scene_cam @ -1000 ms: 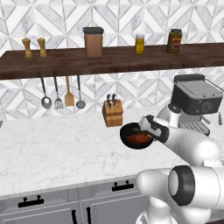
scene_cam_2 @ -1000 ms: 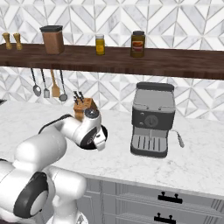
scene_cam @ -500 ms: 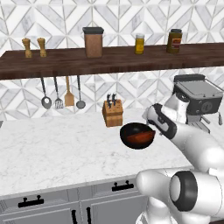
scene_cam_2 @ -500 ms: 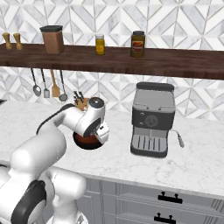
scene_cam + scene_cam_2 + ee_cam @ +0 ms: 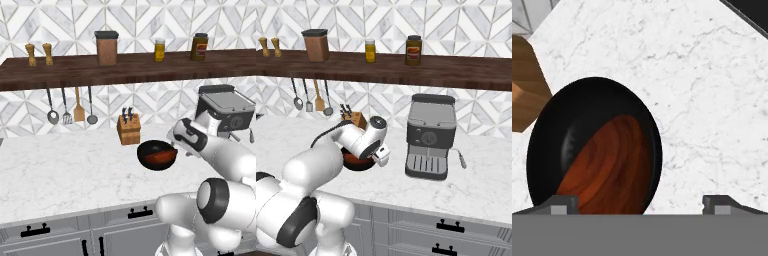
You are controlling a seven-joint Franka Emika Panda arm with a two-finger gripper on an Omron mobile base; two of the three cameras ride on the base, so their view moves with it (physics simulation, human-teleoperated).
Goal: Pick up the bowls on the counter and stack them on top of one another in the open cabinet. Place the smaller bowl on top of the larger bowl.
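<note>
White marble counter (image 5: pixel 65 170) carries a wooden knife block (image 5: pixel 129 129) and a grey coffee machine (image 5: pixel 430 135). Black bowl (image 5: pixel 157 154), red-brown bowl (image 5: pixel 607 167) inside, near block.

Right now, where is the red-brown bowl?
The red-brown bowl sits inside the black bowl, on the counter beside the knife block.

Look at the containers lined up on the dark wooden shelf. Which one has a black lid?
The brown canister, standing left of the two jars. It is the biggest and squarest, with a flat black lid; the yellow jar has a pale lid, and the dark jar a dark one.
</note>
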